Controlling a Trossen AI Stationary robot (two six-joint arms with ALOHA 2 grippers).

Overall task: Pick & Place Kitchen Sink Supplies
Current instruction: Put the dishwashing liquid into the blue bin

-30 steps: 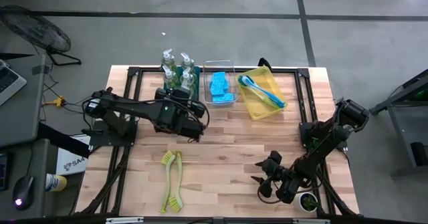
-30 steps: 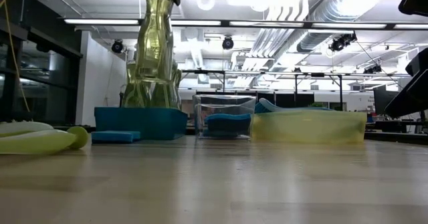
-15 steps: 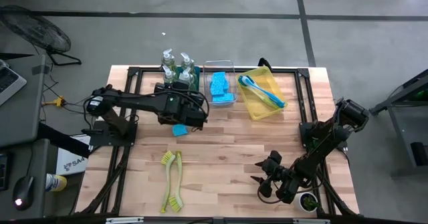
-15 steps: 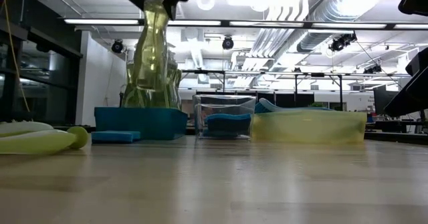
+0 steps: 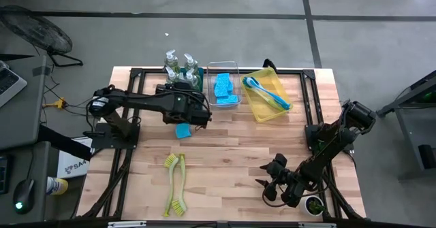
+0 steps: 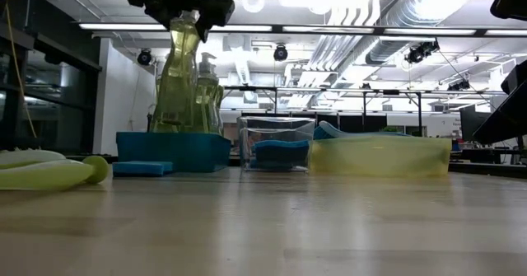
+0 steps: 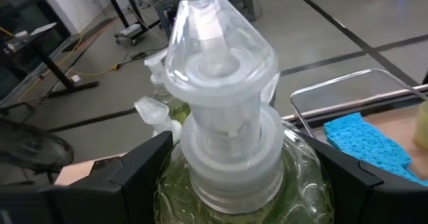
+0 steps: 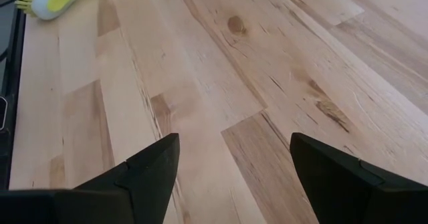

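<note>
A clear pump bottle of yellow-green soap [image 6: 183,70] hangs over the teal bin [image 6: 173,151] at the far left, with my left gripper [image 5: 185,90] shut on it. The bin's wall hides its base. More soap bottles [image 5: 172,59] stand in that bin. A blue sponge [image 5: 182,131] lies flat on the wood in front of the bin. Two yellow-green brushes [image 5: 174,184] lie side by side near the front edge. My right gripper [image 5: 272,184] stands open over bare wood at the front right. My left gripper pinches the bottle's shoulder [image 7: 301,164], just under the pump collar, between its two fingers [image 7: 144,174]. The fingers come nearly level from the table's near side, one on each side of the bottle. The bottle hangs about upright, pump head [image 7: 214,43] on top.
A clear bin [image 5: 223,68] with blue sponges stands right of the teal bin. A yellow bin [image 5: 257,109] with blue brushes lies farther right. Bare wood spreads across the middle and front of the table [image 5: 231,153].
My left gripper has carried the soap bottle toward the table's far edge and down, over the teal bin. The bottle leaned on the way and now hangs about upright. The blue sponge on the table, hidden under the arm before, now shows.
</note>
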